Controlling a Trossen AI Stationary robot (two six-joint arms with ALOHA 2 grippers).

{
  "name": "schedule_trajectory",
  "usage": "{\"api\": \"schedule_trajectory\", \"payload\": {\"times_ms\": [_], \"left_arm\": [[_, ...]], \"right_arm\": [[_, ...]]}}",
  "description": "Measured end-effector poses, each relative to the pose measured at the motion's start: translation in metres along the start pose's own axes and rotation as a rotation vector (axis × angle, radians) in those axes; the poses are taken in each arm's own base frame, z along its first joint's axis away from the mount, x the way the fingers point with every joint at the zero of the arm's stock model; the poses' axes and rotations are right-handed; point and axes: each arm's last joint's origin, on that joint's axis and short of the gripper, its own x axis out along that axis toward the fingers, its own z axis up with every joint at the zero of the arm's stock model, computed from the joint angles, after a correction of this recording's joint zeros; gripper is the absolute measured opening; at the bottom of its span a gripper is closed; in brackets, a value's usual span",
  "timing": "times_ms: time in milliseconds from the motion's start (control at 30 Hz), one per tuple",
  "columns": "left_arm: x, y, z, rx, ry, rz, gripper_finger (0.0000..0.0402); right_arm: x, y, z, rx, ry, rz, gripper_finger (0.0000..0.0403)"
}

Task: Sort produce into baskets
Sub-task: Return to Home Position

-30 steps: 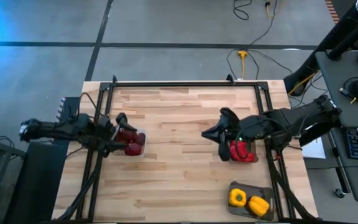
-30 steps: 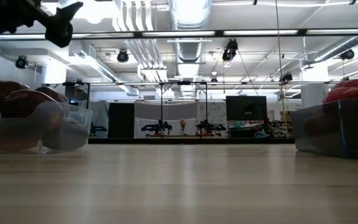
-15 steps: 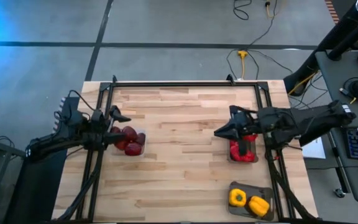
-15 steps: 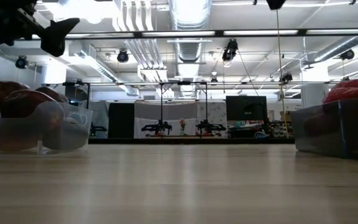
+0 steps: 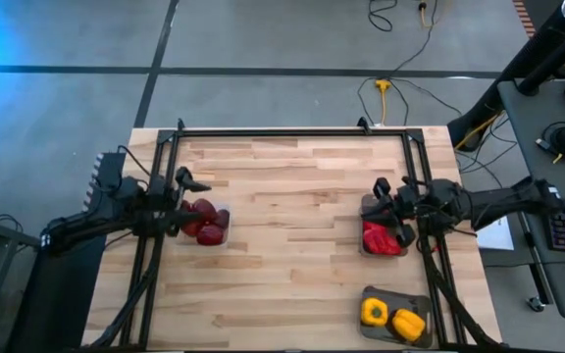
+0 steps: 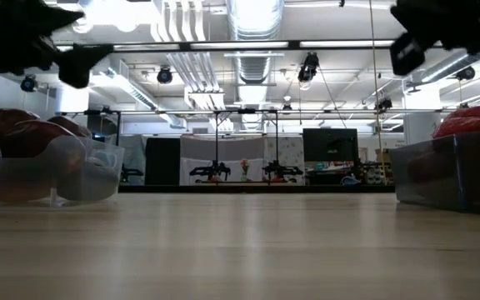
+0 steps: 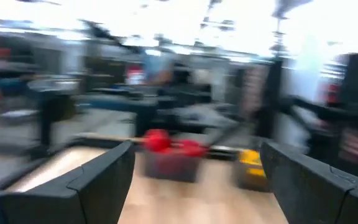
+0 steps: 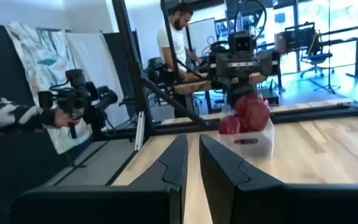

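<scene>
Maroon peppers fill a clear basket at the table's left. Red peppers lie in a basket at the right. Two yellow peppers lie in a dark grey basket at the near right. My left gripper is open and empty, raised over the far left part of the maroon basket. My right gripper is shut and empty, raised over the far part of the red basket. The right wrist view shows the maroon peppers across the table. The left wrist view shows the red peppers between my open fingers.
A black frame runs along the table's far, left and right edges. The wide middle of the wooden table holds nothing. Beyond the table, a person stands at a desk and a camera stand shows.
My left gripper has moved only a little over the maroon basket, staying open. My right gripper has drawn back from the table's middle toward the right edge and now stands over the red basket. The peppers and baskets have not moved.
</scene>
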Motion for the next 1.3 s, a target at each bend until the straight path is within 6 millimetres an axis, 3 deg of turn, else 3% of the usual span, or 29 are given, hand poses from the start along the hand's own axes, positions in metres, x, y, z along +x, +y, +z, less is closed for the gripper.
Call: {"api": "schedule_trajectory", "payload": {"times_ms": [167, 300, 400, 567, 900, 1300], "left_arm": [[0.001, 0.011, -0.019, 0.029, -0.030, 0.256, 0.0327], [0.002, 0.009, -0.016, 0.038, -0.040, 0.257, 0.0327], [0.002, 0.007, -0.017, 0.038, -0.034, 0.241, 0.0327], [0.003, 0.004, -0.021, 0.039, -0.021, 0.253, 0.0327], [0.004, -0.007, -0.032, 0.111, 0.099, 0.119, 0.0327], [0.004, -0.006, -0.039, 0.036, 0.167, 0.122, 0.0327]], "right_arm": [[-0.019, -0.001, -0.024, 0.014, -0.043, -0.006, 0.0034], [-0.025, -0.003, -0.040, 0.067, -0.044, -0.004, 0.0034], [-0.026, -0.004, -0.044, -0.005, -0.004, -0.019, 0.0034], [-0.027, -0.004, -0.039, -0.135, -0.054, -0.054, 0.0034], [-0.027, -0.006, -0.042, -0.099, -0.027, -0.090, 0.0034], [-0.027, -0.007, -0.048, -0.037, 0.025, -0.109, 0.0034]]}}
